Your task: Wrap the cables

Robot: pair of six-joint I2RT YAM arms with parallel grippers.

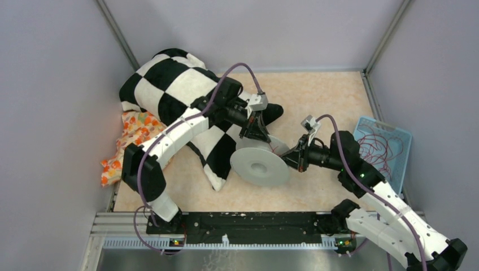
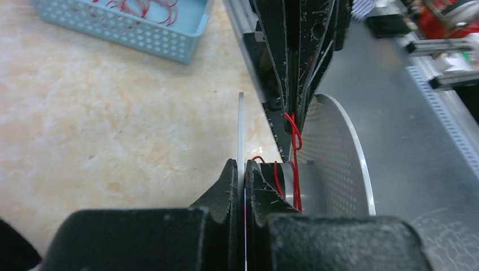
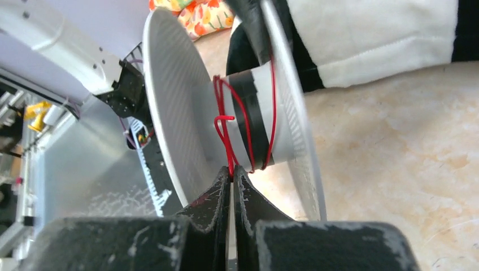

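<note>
Dark-red cables [image 1: 377, 148] are seen as loose loops inside a light-blue perforated basket [image 2: 124, 31] at the right edge of a peach marbled table [image 1: 322, 96]; the strands cannot be counted. One strand is wound a few turns around the hub [image 3: 284, 138] of a grey spool [image 1: 260, 165], which is held tilted near the middle of the table, between the two arms. Whether the spool touches the table cannot be told. A loose, bent end of that strand is seen beside a black band on the hub.

The left gripper [image 2: 244, 167] is pressed together on the thin rim of one spool disc, which is seen edge-on between its fingers. The right gripper [image 3: 232, 172] is closed tight on the strand just below the hub, with the wire pinched between its pads. From overhead both sets of fingertips are largely hidden, and the wire on the spool is almost too fine to be made out. The path of the strand beyond the right gripper cannot be traced.

A black-and-white checked cushion [image 1: 169, 84] lies at the far left, partly under the left arm. An orange floral cloth [image 1: 133, 135] is partly covered by it. The right arm is cut off at the lower right corner of the overhead view
</note>
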